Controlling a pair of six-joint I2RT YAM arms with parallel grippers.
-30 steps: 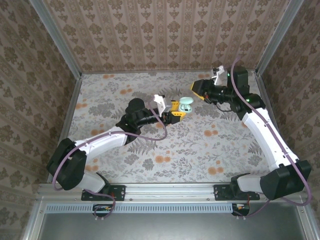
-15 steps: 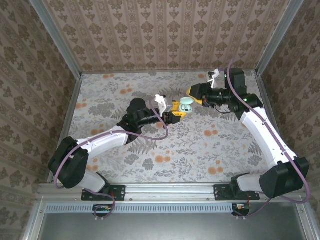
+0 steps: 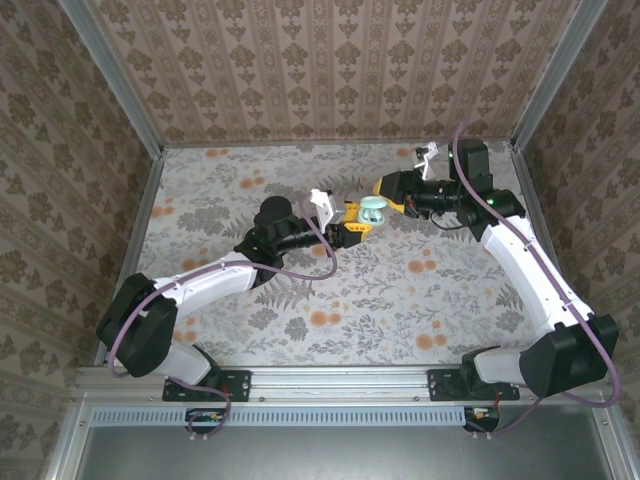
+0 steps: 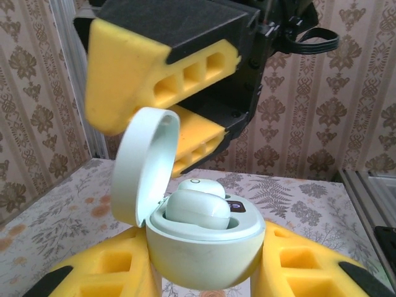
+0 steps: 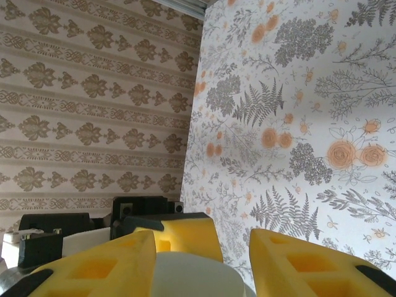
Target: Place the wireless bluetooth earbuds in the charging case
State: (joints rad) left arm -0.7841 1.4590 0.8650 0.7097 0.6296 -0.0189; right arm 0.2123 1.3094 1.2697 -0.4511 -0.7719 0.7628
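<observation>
Right gripper [image 3: 383, 188] had closed in since a second back, now at the raised lid [image 4: 145, 167], jaws apart either side; contact unclear. Left gripper [image 3: 355, 222] unmoved, clamped on pale green case [image 4: 207, 250], held above mid-table, earbuds [image 4: 198, 207] seated inside. Table [image 3: 400, 300] floral, grey ferns, orange blooms. Walls [image 3: 320, 70] brown damask paper.

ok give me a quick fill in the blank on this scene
1. The charging case sits in the left end effector, its lid ___.
2. Inside it lie white ___.
3. The right end effector has ___ fingers.
Missing words: open; earbuds; yellow.
</observation>
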